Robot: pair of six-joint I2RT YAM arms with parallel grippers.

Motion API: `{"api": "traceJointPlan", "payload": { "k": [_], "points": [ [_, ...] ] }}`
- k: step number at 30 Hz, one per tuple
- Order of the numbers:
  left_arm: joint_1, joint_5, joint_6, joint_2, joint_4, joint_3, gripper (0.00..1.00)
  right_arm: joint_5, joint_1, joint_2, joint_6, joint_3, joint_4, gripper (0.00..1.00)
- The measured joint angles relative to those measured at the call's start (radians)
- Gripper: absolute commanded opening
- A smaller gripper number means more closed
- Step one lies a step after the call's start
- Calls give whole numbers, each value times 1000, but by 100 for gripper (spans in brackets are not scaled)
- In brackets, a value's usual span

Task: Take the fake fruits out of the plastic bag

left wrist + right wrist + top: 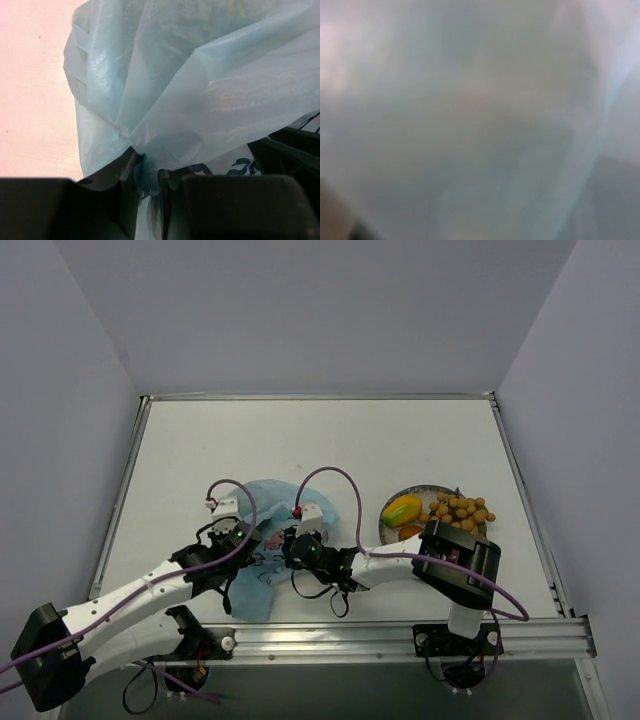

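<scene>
The plastic bag [268, 494] lies crumpled, light blue, left of the table's middle, with both grippers at it. In the left wrist view my left gripper [146, 169] is shut on a bunched fold of the plastic bag [200, 90]; from above, the left gripper [243, 537] sits at the bag's left side. My right gripper [297, 546] is at the bag's right side, its fingertips hidden. Blurred film of the plastic bag [480, 120] fills the right wrist view. Three fake fruits lie on a plate: a yellow-orange mango [402, 508], a bunch of tan balls [462, 510] and a small orange piece [410, 532].
The speckled grey plate [432, 489] stands right of the bag. The right arm's dark elbow [458, 562] hangs over the plate's near edge. A metal rail [400, 635] runs along the table's front, and raised edges border its left, right and far sides.
</scene>
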Motion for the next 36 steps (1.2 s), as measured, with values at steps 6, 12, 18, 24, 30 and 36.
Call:
{"api": "traceJointPlan", "payload": {
  "k": [6, 12, 18, 24, 30, 36],
  "points": [
    [0, -33, -35, -134, -55, -12, 2, 0, 1, -70, -14, 18, -97, 60],
    [0, 8, -124, -193, -96, -90, 2, 51, 49, -143, -30, 161, -235, 50],
    [-2, 52, -187, -193, -109, -156, 2, 50, 64, -16, 30, 283, -128, 42],
    [-7, 43, -207, -394, -171, -158, 2, 48, 60, 88, 50, 269, -100, 32],
    [-7, 22, -211, -435, -212, -153, 2, 15, 80, 40, 29, 229, -61, 28],
    [-8, -13, -216, -379, -278, -75, 2, -39, 85, 74, 23, 243, -39, 39]
  ]
}}
